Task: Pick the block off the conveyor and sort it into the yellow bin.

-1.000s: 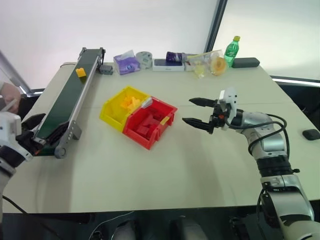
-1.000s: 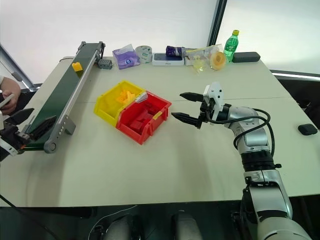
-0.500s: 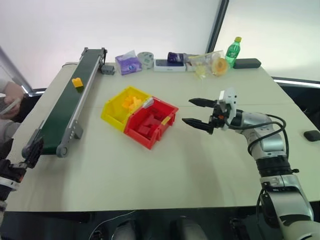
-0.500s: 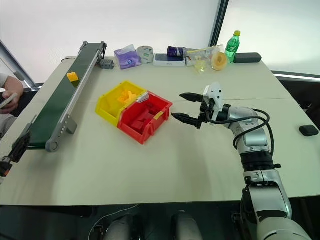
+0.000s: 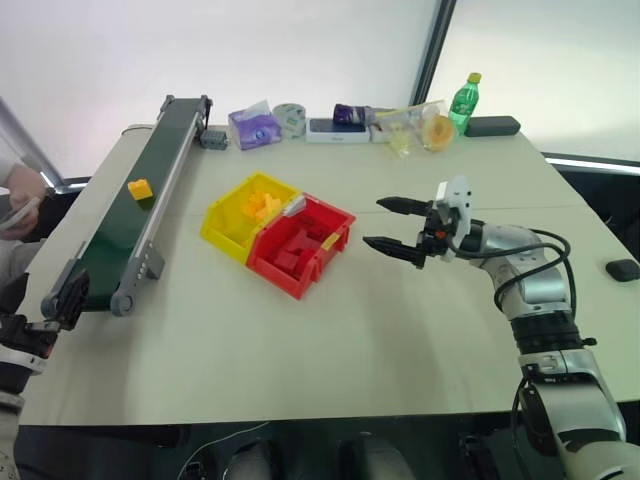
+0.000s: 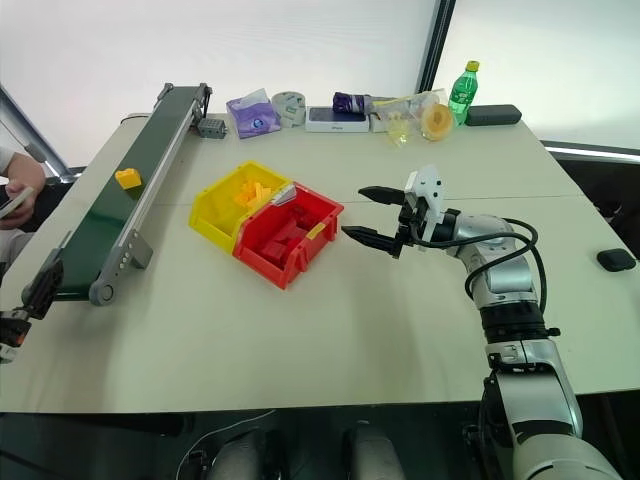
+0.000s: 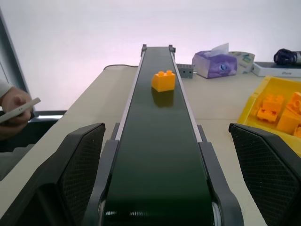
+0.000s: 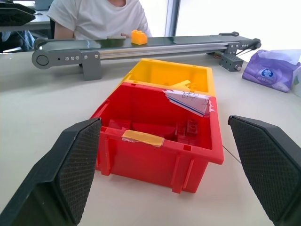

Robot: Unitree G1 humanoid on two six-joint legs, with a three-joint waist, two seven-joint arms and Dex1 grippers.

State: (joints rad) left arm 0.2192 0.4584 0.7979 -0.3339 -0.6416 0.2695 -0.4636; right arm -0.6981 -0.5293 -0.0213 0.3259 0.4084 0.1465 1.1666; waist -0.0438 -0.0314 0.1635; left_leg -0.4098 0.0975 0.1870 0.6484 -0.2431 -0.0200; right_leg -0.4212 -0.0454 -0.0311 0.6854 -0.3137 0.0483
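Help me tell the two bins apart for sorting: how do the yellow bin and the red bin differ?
The yellow bin is bright yellow; the red bin is red. The yellow bin holds yellow-orange blocks, the red bin red ones. The yellow bin lies nearer the conveyor, the red bin nearer the right tool. Both are open-topped, the same shape, and stand touching side by side.

A lab: benchtop conveyor (image 5: 135, 205) and sorting bins (image 5: 280, 232) on a table (image 5: 330, 340).
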